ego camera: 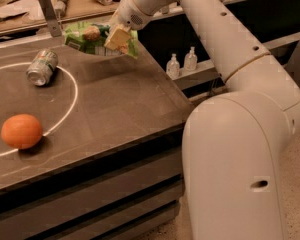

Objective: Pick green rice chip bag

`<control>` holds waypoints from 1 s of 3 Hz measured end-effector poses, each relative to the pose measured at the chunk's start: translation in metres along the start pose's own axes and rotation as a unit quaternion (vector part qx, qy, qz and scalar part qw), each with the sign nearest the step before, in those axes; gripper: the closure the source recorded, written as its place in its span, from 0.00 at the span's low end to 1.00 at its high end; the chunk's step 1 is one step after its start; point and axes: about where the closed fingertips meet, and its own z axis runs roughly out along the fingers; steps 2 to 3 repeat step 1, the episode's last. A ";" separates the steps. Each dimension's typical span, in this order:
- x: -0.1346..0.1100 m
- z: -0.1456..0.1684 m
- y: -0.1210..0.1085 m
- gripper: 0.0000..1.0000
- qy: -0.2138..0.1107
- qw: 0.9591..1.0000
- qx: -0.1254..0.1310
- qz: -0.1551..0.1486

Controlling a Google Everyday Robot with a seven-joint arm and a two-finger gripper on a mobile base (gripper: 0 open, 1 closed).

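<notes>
The gripper (pixel 116 38) is clamping the green rice chip bag (pixel 85 36) by its right-hand end, with the jaws closed on the crinkled foil. The bag is hanging clear of the table (pixel 115 104), above the far edge of the top. It is lying roughly level and sticking out to the left of the gripper. Nothing but the gripper is touching it.

Step in hand, as judged: the lift that follows the grasp.

To do this step well:
- The arm should be rising straight and slowly. The bag is being gripped at one end only, so the free end is likely to be sagging or swinging.
- The jaws should be applying firm pressure. The foil is looking thin and slick, and a loosening grip could be letting it slide out.
- The path should be avoiding the drink can (pixel 41 67), which is lying on its side on the white circle line (pixel 72 96), below and to the left of the bag. A can on its side is prone to rolling if brushed.

Count of things:
- green rice chip bag: one, in the gripper
- drink can: one, on the table
- orange (pixel 21 131): one, sitting inside the circle at the front left, well apart from the can
- small bottles (pixel 173 66): two, standing side by side on a ledge beyond the table's right edge
- gripper: one, on the single arm
</notes>
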 end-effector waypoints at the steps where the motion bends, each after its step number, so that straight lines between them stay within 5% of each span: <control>1: 0.000 0.000 0.000 1.00 0.000 1.000 0.000 0.000; 3: 0.000 0.000 0.000 1.00 0.000 1.000 0.000 0.000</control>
